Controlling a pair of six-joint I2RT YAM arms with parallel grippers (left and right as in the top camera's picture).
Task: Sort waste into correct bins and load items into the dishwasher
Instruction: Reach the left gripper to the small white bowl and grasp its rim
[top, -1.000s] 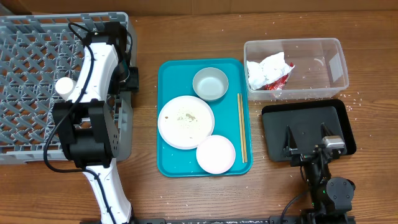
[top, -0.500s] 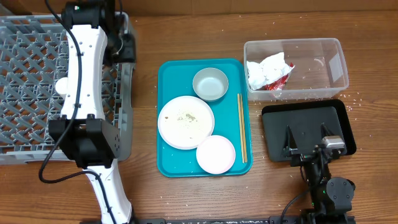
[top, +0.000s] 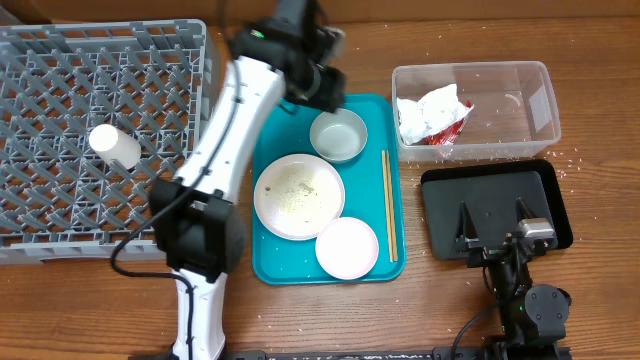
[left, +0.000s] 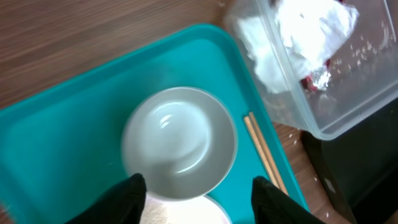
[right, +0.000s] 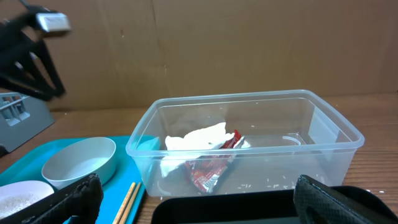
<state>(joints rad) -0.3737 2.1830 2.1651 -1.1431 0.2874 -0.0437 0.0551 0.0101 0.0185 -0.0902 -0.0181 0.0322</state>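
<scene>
Here the left gripper (left: 196, 191) hovers over the far end of the teal tray (top: 272, 262), its fingers spread and holding nothing. The pale grey bowl (left: 180, 143) sits upright just ahead of them. Nearer on the same tray lie the large crumb-speckled plate (top: 298, 196) and the smaller plate (top: 347, 248), with the chopsticks (top: 389, 205) along the right edge. The small cup (top: 113, 146) rests in the grey dish rack (top: 60, 60). The crumpled napkin (top: 428, 110) and red wrapper (top: 455, 128) lie together at the left end of the clear tub (top: 535, 75). The right gripper (top: 493, 230) hangs over the black tray (top: 500, 185), jaws wide apart and empty
</scene>
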